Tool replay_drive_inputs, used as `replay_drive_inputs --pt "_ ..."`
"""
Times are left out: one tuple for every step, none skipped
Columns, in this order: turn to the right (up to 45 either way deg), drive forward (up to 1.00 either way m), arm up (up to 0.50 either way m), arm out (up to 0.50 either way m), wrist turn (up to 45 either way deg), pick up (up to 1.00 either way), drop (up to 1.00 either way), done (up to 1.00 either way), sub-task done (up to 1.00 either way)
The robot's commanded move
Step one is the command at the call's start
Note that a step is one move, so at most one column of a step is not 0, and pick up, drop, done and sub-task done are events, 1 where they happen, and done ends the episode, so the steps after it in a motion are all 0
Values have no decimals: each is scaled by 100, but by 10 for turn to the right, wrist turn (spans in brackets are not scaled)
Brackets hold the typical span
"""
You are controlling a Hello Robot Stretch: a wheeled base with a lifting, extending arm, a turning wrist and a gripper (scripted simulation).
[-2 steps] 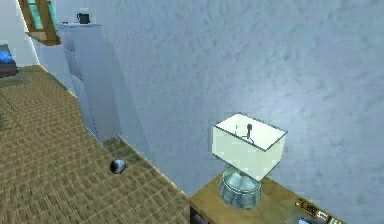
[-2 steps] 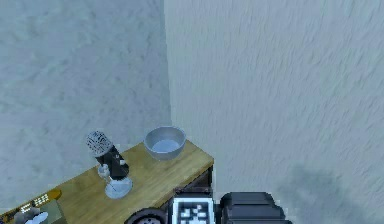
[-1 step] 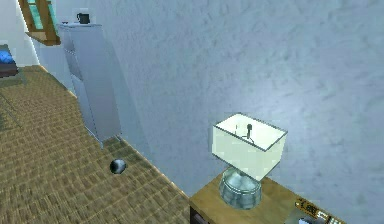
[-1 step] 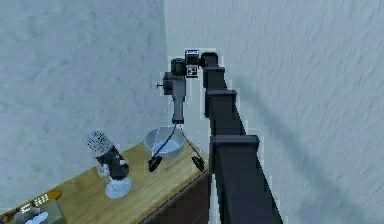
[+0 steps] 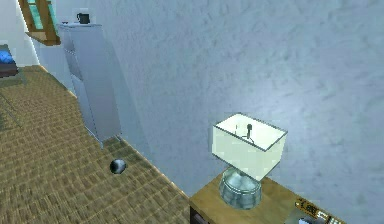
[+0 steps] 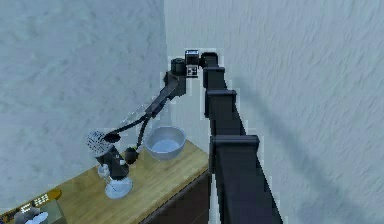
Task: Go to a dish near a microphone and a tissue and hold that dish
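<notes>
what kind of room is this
Likely a living room or bedroom in a house: a shaded table lamp on a wooden side table, a tall white cabinet against the wall, a microphone beside a bowl.

One pale bowl (image 6: 165,143), one microphone (image 6: 106,148) and one small box (image 6: 36,209) sit on the wooden table (image 6: 160,178), the bowl near its far corner. Elsewhere there is one square-shaded lamp (image 5: 248,143) and one grey cabinet (image 5: 95,80).

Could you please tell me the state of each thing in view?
dish, upright on the table
microphone, standing beside the dish
lamp, upright on its base
dark cup, upright atop the cabinet
gripper, near the dish; cannot tell whether it holds anything
</notes>
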Motion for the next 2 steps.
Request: replay_drive_inputs --pt "0 0 0 0 450 0 0 0 0" --pt "0 0 0 0 450 0 0 0 0"
